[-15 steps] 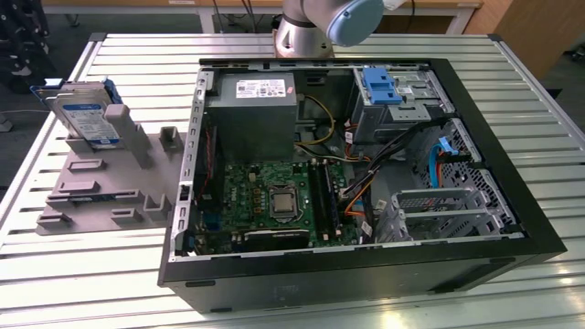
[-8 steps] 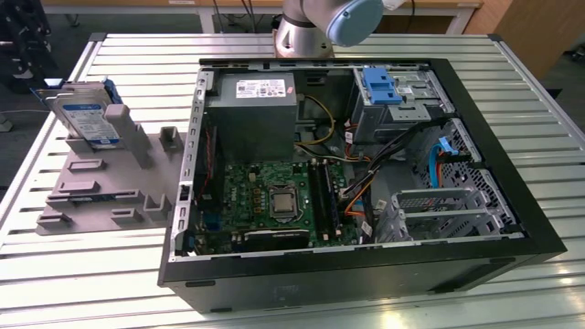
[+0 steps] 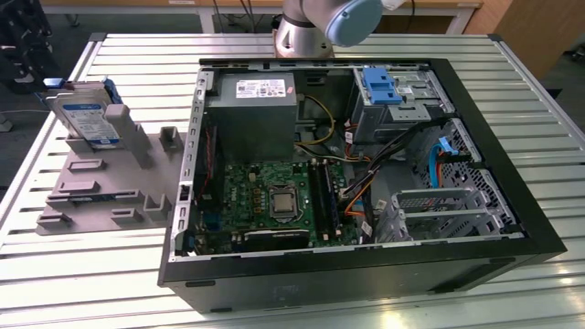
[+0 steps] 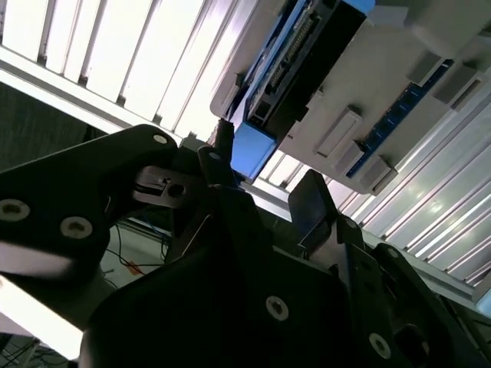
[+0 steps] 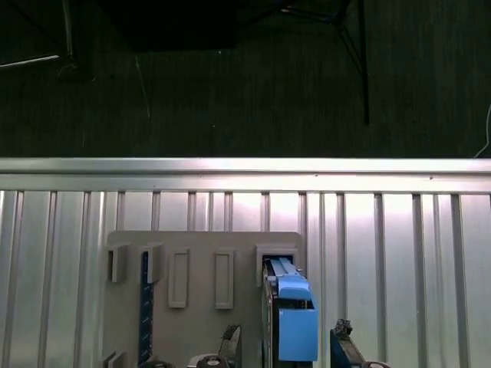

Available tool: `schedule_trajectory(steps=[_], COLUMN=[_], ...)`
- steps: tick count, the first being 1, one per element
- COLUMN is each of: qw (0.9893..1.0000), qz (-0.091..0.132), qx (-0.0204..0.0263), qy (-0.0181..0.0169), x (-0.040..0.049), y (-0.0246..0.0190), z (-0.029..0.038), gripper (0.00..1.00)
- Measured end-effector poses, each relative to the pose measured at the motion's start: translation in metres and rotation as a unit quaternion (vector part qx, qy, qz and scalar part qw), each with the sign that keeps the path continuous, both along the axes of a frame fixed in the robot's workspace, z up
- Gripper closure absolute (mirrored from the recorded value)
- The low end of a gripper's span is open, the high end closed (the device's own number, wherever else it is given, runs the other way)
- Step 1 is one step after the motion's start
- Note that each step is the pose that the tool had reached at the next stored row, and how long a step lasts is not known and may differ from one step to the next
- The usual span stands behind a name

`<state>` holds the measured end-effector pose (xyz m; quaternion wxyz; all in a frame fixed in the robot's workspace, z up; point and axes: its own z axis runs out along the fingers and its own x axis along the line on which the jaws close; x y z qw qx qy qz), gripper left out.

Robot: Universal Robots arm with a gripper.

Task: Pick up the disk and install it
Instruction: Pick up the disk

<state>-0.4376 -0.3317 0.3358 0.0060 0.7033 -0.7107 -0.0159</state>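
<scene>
The silver-grey rectangular disk [image 5: 291, 307] with blue rails stands on edge in a grey slotted plastic holder [image 5: 199, 264], presenting both faces to the released claw [image 5: 285, 337] aligned astride it.

Disk [image 5: 291, 326] on edge in grey holder [image 5: 199, 257] slot, slatted table [image 5: 399, 253]; claw [image 5: 285, 339] tips apart, disk btwn.

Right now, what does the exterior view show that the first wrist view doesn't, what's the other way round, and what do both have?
Exterior view: the open computer case with its motherboard, and the arm. First wrist view: the open hand, its fingertips either side of the disk in the picture, and dark floor past the table edge. Both: the disk standing on edge in the grey holder on the slatted table.
</scene>
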Motion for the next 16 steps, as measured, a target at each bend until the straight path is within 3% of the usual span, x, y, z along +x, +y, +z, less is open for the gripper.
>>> schedule_trajectory(steps=[1,6,16], qw=[1.0,1.0,1.0], qz=[0.0,0.0,0.0], qx=[0.0,0.0,-0.0001], qy=[0.0,-0.0001,-0.0005], x=[-0.0005,-0.0039,-0.0073], y=[0.0007,0.0036,0.0041], z=[-0.001,-0.0058,-0.0114], gripper=[0.44,0.44,0.44])
